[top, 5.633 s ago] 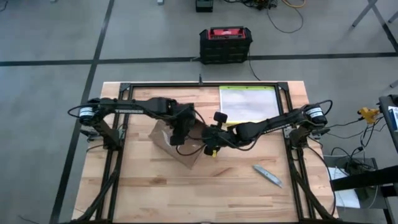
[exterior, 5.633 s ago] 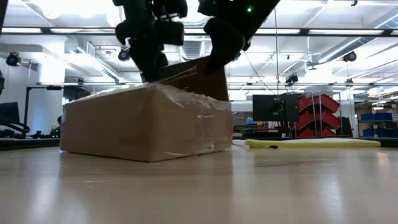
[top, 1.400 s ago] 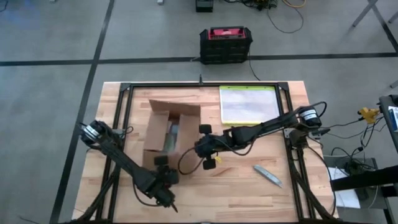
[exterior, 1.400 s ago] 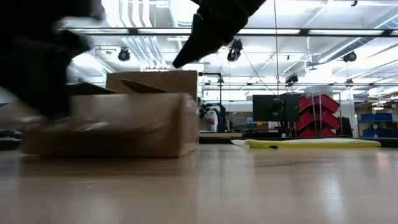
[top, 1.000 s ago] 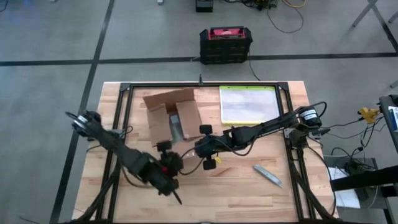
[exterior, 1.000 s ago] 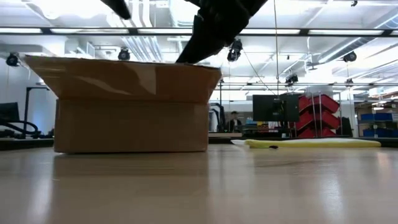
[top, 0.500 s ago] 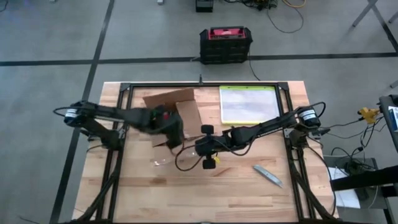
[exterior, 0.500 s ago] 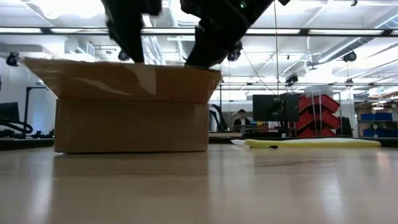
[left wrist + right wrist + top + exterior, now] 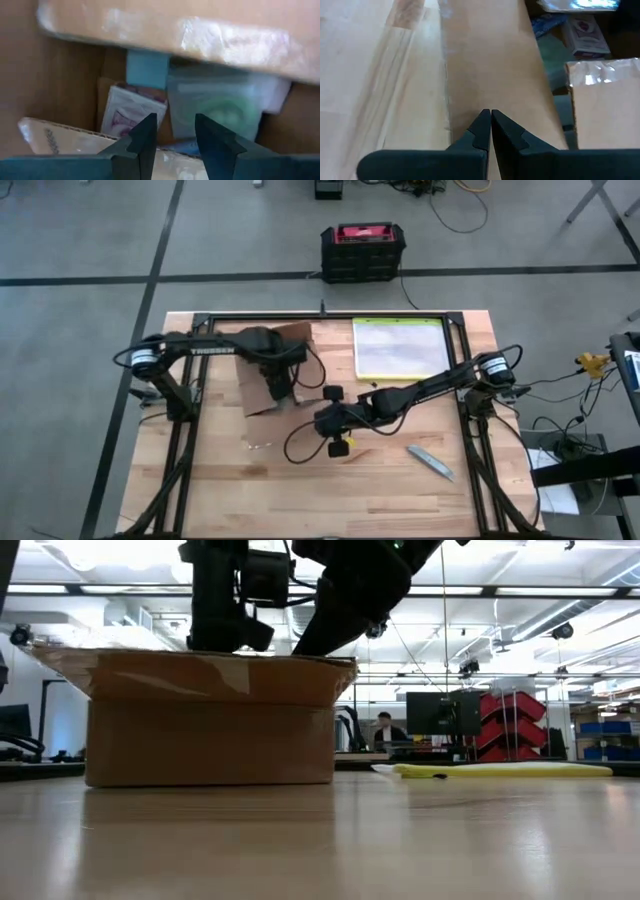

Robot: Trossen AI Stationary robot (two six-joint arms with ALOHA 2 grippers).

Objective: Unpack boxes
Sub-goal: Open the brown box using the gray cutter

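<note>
one open carton [image 9: 262, 376] sits near the worktop's [image 9: 400, 500] back-left corner. the left gripper [image 9: 171, 131] hangs just above its opening, fingers partly apart, holding nothing. the right gripper [image 9: 490, 122], fingers closed and empty, rests against the carton's right flap. one pouch [image 9: 398, 347] and one knife [image 9: 430, 463] lie well apart.

High view: the left arm [image 9: 215, 348] covers much of the open cardboard box [image 9: 255, 385]; the box contents cannot be made out there, and the left gripper's fingertips are hidden inside it.

Low view: box interior hidden behind its near wall; both arms cut off at the top edge.

Left wrist view: packets [image 9: 131, 109] inside the box are blurred, printing unreadable; a taped flap [image 9: 200, 35] hides whatever lies behind it.

Right wrist view: a flap [image 9: 490, 65] covers most of the box; items at the edge are cut off.
</note>
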